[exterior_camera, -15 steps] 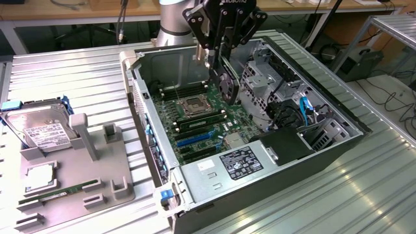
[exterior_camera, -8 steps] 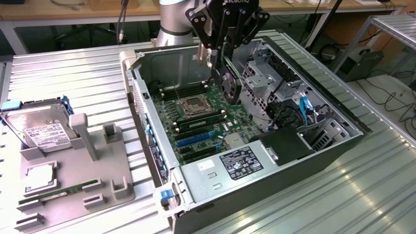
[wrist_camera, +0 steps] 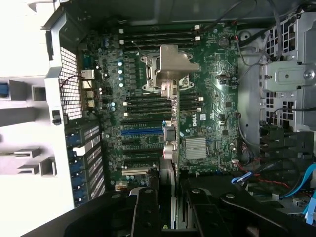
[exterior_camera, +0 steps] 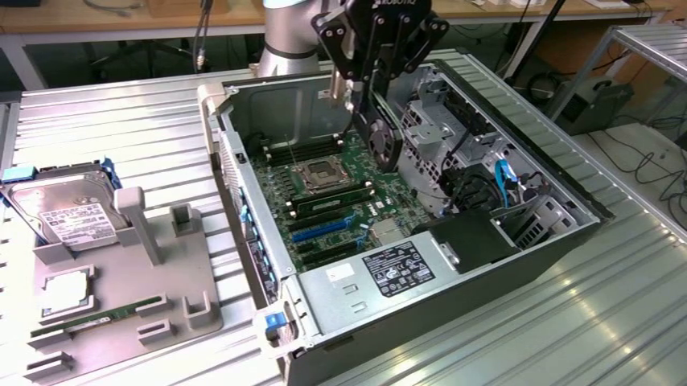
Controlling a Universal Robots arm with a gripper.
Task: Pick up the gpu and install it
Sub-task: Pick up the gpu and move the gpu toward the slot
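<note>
The claw [exterior_camera: 363, 95] has black links with a slight gloss, and the gpu [exterior_camera: 382, 135] held between its fingers shows a black matt plastic shroud. Under the claw lies the green motherboard [exterior_camera: 371, 211], smooth and lacquered, inside a case [exterior_camera: 269, 104] of dull grey sheet metal. Well apart from the claw, the ribbed table [exterior_camera: 108, 121] is shiny bare metal and the holder [exterior_camera: 129, 273] is matt grey plastic.

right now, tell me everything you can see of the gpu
The gpu is a flat dark card with a round fan on one face. It hangs upright on edge, clamped at its top by the gripper, above the green motherboard inside the open computer case, not yet seated in a slot. The wrist view shows it edge-on as a thin strip.
</note>
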